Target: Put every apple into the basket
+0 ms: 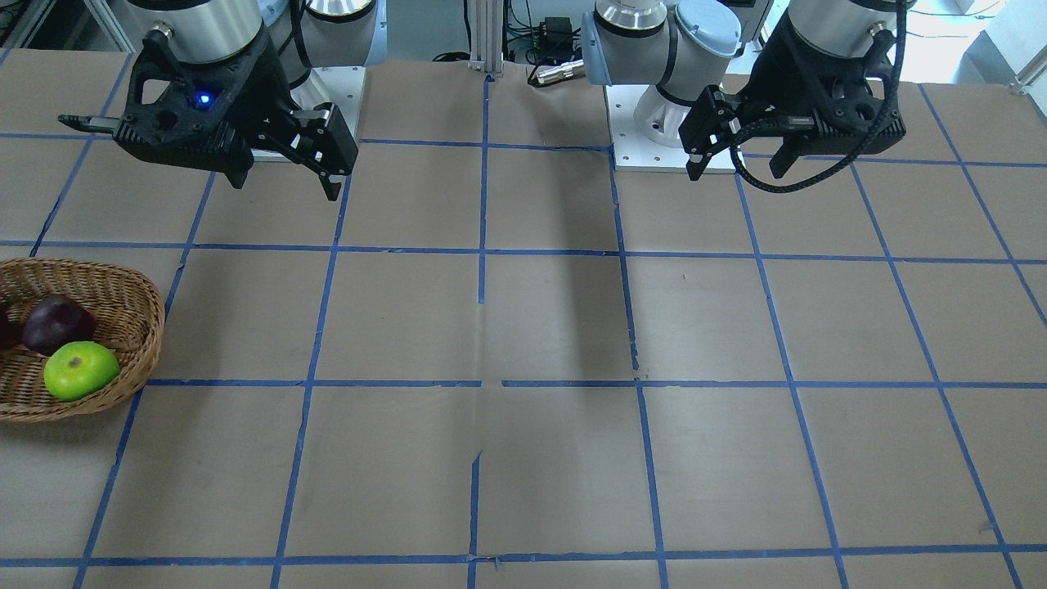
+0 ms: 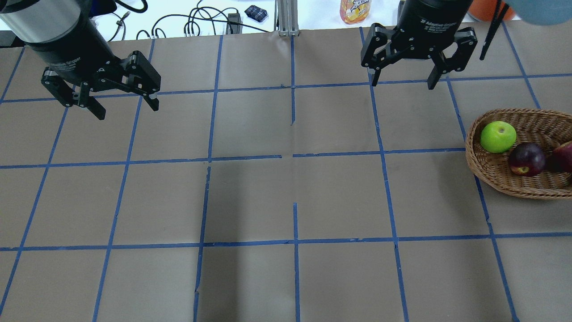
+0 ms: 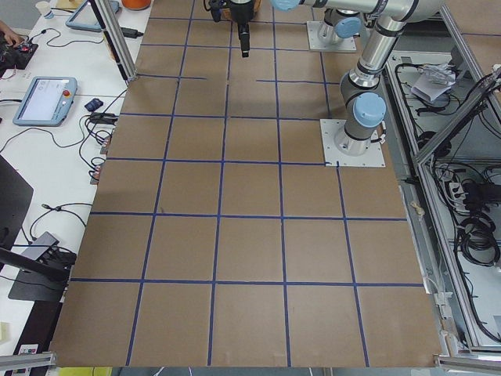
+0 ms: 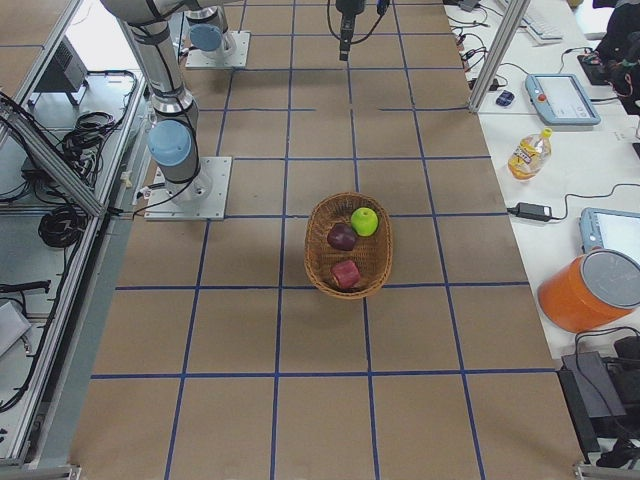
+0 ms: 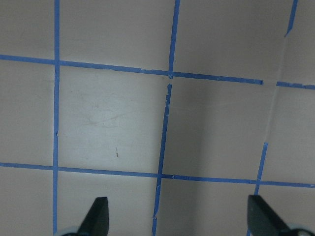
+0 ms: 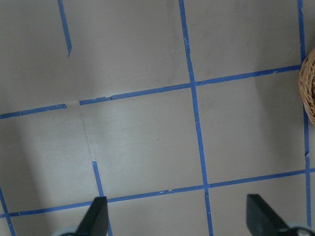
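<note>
— Brown paper surface [image 2: 286, 201], taped into blue squares, fills the scene. Where is the shallow oval basket of light brown wicker [image 2: 491, 175]?

— On the robot's right side, well apart from both arms.

— And the hands?

— Left hand [image 2: 127, 109] and right hand [image 2: 402, 84] hang above the surface near the robot's base, fingers spread wide, grasping nothing.

— The apples?

— All inside the basket: the bright yellow-green apple [image 2: 498, 137], the dark maroon apple [image 2: 526, 158] just beside it, and the streaky red apple [image 2: 564, 156] next along.

— Which step, then?

— I judge the task finished, with no placing left. The next move calls only for parking the arms clear of the basket.
</note>
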{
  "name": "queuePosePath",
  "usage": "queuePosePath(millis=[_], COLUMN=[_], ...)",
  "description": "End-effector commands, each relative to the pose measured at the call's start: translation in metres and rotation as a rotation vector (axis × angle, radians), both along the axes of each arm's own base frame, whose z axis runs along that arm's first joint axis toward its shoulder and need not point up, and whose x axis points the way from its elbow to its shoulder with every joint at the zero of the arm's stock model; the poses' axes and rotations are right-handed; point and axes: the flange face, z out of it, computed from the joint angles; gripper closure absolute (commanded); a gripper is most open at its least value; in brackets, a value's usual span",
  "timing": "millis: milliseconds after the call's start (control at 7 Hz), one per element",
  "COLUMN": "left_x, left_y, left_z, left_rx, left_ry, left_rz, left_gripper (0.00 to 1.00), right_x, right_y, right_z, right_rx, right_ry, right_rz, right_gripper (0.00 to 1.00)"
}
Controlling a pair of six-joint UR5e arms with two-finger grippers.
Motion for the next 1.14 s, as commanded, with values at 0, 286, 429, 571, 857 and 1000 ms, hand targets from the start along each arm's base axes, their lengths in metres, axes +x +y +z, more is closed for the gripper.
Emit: queuePosePath(millis=[0,286,429,571,857,1000], left_x=[0.004,-0.001,-0.003,0.001,0.003,0.005], left_y=[-0.003,-0.002,0.004,-0.001,-0.021,-0.024], left_z=[0.001,-0.008,-0.003,-0.001,-0.008,-0.002], left_rx=[-0.003,0.017,0.007,0.0,-0.079,-0.09], left_ry=[0.005,0.013,0.006,-0.006,-0.014,-0.037], left_rz=[0.007,-0.001,-0.008,-0.007,-0.012,-0.012], left_gripper=[0.0,0.0,0.0,0.0,0.0,0.0], right_x=[0.004,0.001,-0.009,-0.011,-0.012,-0.012], right_y=[0.005,0.002,-0.002,-0.003,-0.003,-0.003], right_z=[-0.005,-0.006,-0.006,-0.005,-0.005,-0.005], right_rx=[-0.008,-0.025,-0.026,-0.029,-0.029,-0.029], right_ry=[0.005,0.0,0.004,0.004,0.005,0.004], right_rz=[0.014,0.156,0.143,0.139,0.139,0.138], right_gripper=[0.01,0.04,0.05,0.05,0.03,0.02])
